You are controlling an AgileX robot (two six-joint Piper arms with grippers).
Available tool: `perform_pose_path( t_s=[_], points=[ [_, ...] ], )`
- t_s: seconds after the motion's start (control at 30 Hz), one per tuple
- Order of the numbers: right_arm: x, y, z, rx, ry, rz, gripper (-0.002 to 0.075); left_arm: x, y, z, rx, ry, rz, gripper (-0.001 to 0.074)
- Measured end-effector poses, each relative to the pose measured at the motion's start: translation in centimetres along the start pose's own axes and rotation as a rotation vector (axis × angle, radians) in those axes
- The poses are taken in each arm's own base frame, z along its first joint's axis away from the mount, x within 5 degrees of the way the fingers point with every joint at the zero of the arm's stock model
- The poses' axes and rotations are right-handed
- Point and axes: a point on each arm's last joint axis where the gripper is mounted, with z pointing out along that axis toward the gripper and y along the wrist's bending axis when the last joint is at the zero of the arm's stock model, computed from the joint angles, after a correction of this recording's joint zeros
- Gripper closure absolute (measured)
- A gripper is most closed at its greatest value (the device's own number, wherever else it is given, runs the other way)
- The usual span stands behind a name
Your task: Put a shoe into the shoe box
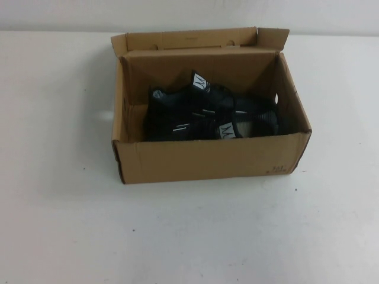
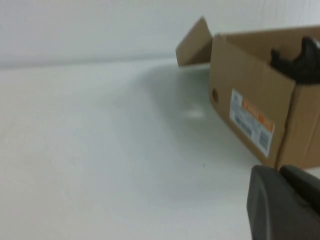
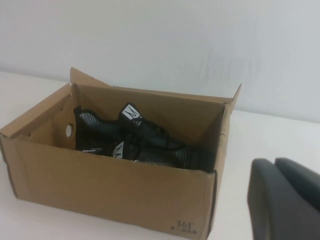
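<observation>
The box [image 1: 207, 158] sits open on the white table [image 1: 59, 225], its flaps up at the back. Both sneakers lie inside it, packed side by side. The shoe [image 1: 234, 118] lies along the front wall with its white tongue label facing up, and its mate [image 1: 177, 106] lies behind it toward the back. Neither arm shows in the high view. The left gripper [image 2: 285, 205] is near the box's labelled end wall, apart from it. The right gripper [image 3: 285, 200] is well away from the box. Both are closed.
</observation>
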Motion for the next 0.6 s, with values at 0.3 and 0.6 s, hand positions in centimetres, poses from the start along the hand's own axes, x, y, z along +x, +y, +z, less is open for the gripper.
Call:
perform_pose_path(
  t_s=[0.3, 0.6],
  points=[
    [0.0, 0.0, 0.0, 0.0, 0.0, 0.0, 0.0742, 3.1, -0.3, 0.4, 0.009, 0.141, -0.094, 0.0736],
    [0.0, 0.0, 0.0, 0.0, 0.0, 0.0, 0.0742, 3.6, -0.3, 0.3, 0.009, 0.198, -0.068, 0.0736]
  ],
)
